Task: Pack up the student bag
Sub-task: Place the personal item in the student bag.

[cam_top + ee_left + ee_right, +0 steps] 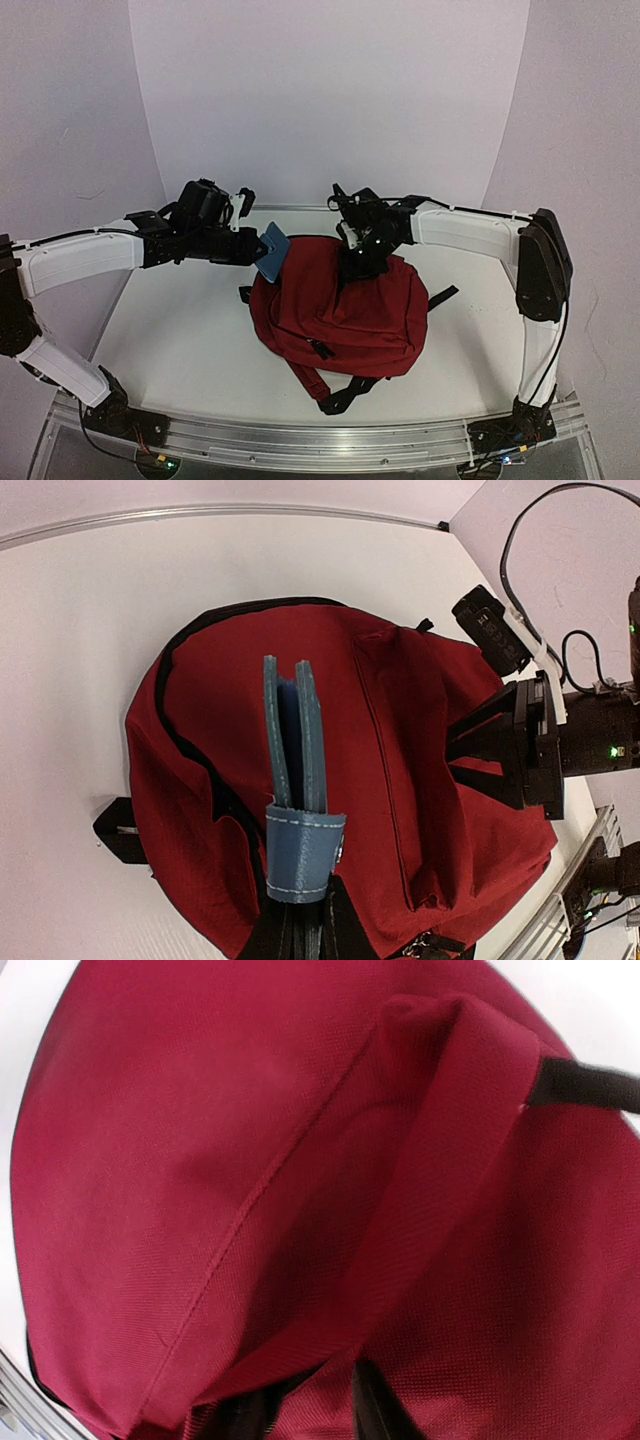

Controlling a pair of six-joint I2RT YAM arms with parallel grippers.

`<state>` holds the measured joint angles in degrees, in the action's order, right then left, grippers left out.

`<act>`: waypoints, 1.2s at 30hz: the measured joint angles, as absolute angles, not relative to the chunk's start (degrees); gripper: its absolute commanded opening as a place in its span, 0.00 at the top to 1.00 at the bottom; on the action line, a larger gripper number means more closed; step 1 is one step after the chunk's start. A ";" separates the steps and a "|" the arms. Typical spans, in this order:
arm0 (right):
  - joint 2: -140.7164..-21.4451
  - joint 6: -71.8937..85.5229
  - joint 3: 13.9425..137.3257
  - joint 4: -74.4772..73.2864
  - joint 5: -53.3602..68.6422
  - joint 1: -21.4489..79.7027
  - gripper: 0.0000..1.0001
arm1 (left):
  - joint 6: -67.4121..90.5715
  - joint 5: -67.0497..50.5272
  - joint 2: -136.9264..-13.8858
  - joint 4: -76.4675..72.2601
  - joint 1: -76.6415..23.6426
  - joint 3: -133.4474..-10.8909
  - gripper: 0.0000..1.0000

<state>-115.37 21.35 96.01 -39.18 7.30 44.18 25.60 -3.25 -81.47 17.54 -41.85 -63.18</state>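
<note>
**Red bag mid-table, a claw at each far corner**

Nearest, black straps (345, 392) trail from the student bag (350, 315), which lies slumped in the middle of the table (180, 340). Whether its main zip is open is hard to make out. Farther back, the right claw (310, 1410) stands open at a raised fold of the bag's fabric, its fingers mostly cut off in the wrist view. The left claw (305, 920) is clamped on a blue notebook (295, 740), held edge-on over the bag's far left side.

Left fingers (277, 932) clamped, right fingers (374, 1408) parted
</note>
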 measured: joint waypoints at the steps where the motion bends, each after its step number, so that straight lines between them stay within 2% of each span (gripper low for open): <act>1: -115.37 21.61 96.01 -39.41 7.41 44.18 0.90 | 25.58 -3.27 -81.47 17.56 -41.85 -63.18 1.00; 4: -115.31 21.40 96.02 -39.90 7.32 44.18 0.99 | 25.58 -3.27 -81.49 17.56 -41.85 -63.23 1.00; 19: -107.75 19.77 94.26 -41.84 7.37 43.03 1.00 | 26.84 -8.18 -85.02 14.72 -41.85 -66.32 1.00; 26: -104.92 19.14 91.05 -41.45 10.33 40.91 1.00 | 34.21 -16.10 -88.34 3.70 -41.85 -66.32 1.00; 36: -103.06 18.92 88.09 -40.06 12.51 40.04 1.00 | 46.71 -22.54 -100.91 -14.68 -43.54 -65.94 1.00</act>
<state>-103.06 18.92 88.09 -40.06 12.51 40.04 46.71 -22.54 -100.91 -14.68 -43.54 -65.94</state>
